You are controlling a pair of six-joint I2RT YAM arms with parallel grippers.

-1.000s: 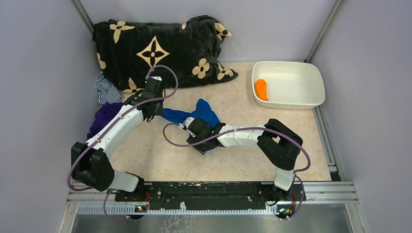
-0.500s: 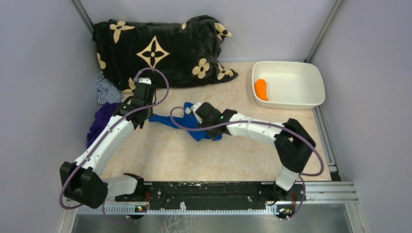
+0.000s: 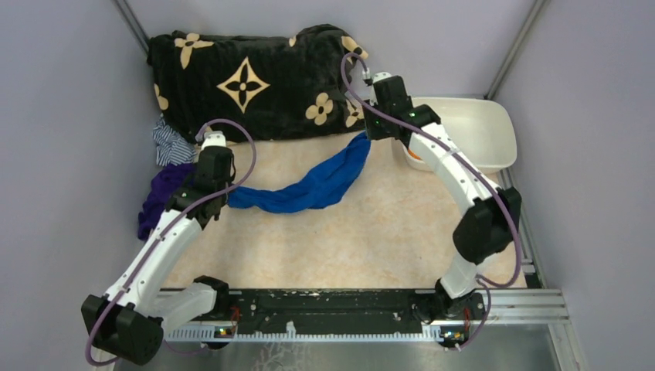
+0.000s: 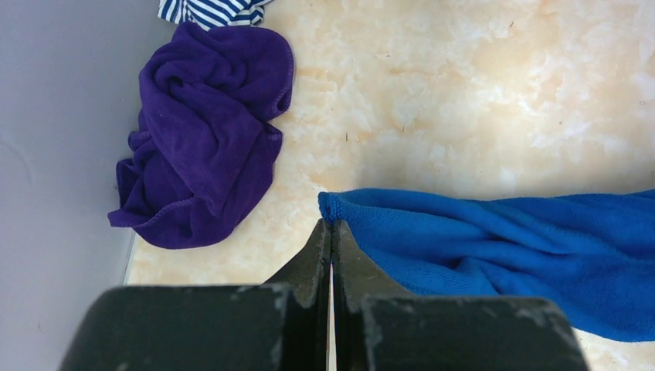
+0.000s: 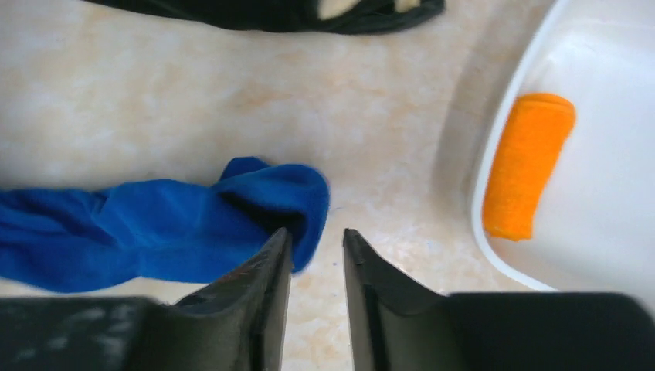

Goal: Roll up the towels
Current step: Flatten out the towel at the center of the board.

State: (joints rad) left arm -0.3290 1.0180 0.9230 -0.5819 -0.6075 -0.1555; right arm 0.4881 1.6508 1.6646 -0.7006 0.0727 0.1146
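Note:
The blue towel (image 3: pixel 309 185) lies drawn out in a long twisted band across the table. My left gripper (image 4: pixel 332 224) is shut on its left corner, well above the table; the same gripper (image 3: pixel 224 199) sits at the band's left end in the top view. My right gripper (image 5: pixel 317 236) is open at the towel's far right end (image 5: pixel 270 193). That end lies bunched beside its left finger, and bare table shows between the jaws. The orange towel (image 5: pixel 529 162) lies rolled in the white tub (image 5: pixel 610 93).
A crumpled purple cloth (image 4: pixel 201 139) and a striped cloth (image 3: pixel 171 143) lie by the left wall. The black flowered blanket (image 3: pixel 247 77) fills the back left. The white tub (image 3: pixel 479 131) stands at the back right, partly under my right arm.
The right arm swung from the middle of the table to the back right, drawing the bunched blue towel out into a long band, then its jaws parted. The left gripper shifted left, still holding its corner.

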